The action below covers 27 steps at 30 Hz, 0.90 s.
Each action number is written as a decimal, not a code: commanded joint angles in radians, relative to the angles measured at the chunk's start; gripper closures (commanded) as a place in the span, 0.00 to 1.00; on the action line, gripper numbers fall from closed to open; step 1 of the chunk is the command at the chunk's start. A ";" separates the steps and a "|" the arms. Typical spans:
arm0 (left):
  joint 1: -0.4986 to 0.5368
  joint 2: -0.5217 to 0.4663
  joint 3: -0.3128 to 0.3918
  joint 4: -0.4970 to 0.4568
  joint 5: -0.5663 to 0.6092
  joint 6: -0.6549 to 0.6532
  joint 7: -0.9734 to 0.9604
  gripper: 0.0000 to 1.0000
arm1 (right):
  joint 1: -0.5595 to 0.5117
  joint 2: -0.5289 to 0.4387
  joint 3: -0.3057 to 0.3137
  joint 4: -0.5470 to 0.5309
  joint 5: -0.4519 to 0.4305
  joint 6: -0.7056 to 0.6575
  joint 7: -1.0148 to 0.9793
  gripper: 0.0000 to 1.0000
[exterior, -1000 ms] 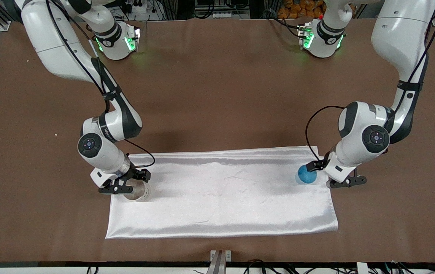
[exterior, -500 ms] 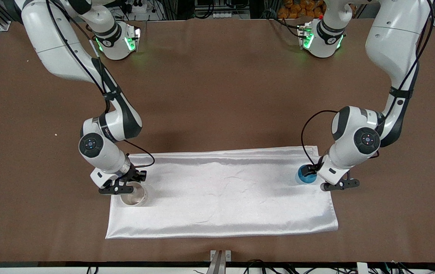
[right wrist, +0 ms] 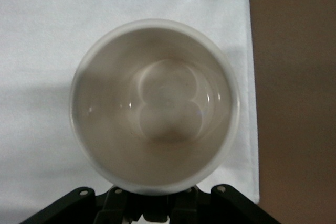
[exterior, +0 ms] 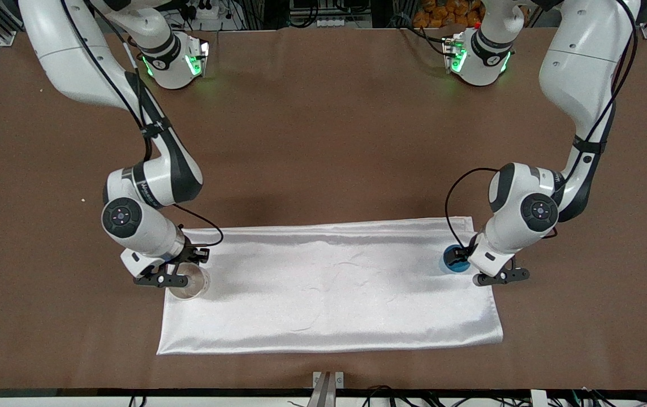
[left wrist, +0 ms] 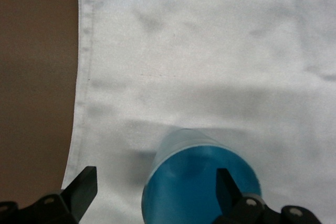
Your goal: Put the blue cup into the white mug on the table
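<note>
Here, the white mug (exterior: 190,282) is being clamped by the right gripper (exterior: 172,276).
The blue cup (exterior: 452,262) is being straddled by the left gripper (exterior: 473,270), jaws apart.

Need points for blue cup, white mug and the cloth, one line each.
blue cup (left wrist: 202,187): left wrist view, on its blue inside.
white mug (right wrist: 157,108): right wrist view, on its off-white inside bottom.
white cloth (exterior: 329,288): front view, on its bare middle.

Bright-blue cup (left wrist: 199,182), white mug (right wrist: 155,103) (off-white inside), shiny white cloth (exterior: 329,288), matte brown table (exterior: 323,141).
</note>
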 commanded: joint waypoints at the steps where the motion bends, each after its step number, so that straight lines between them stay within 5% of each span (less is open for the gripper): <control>1: 0.000 0.014 0.000 0.009 0.031 0.015 -0.032 0.11 | 0.007 -0.086 0.002 -0.078 -0.015 -0.058 0.091 1.00; 17: -0.001 0.020 -0.002 0.007 0.031 0.015 -0.032 0.71 | 0.036 -0.425 0.003 -0.591 -0.024 0.157 0.100 1.00; 24: -0.003 0.020 -0.002 0.009 0.031 0.015 -0.032 1.00 | 0.077 -0.487 0.008 -0.666 -0.015 0.212 0.134 1.00; 27: -0.003 0.020 -0.002 0.009 0.031 0.015 -0.031 1.00 | 0.128 -0.493 0.009 -0.661 -0.015 0.218 0.250 1.00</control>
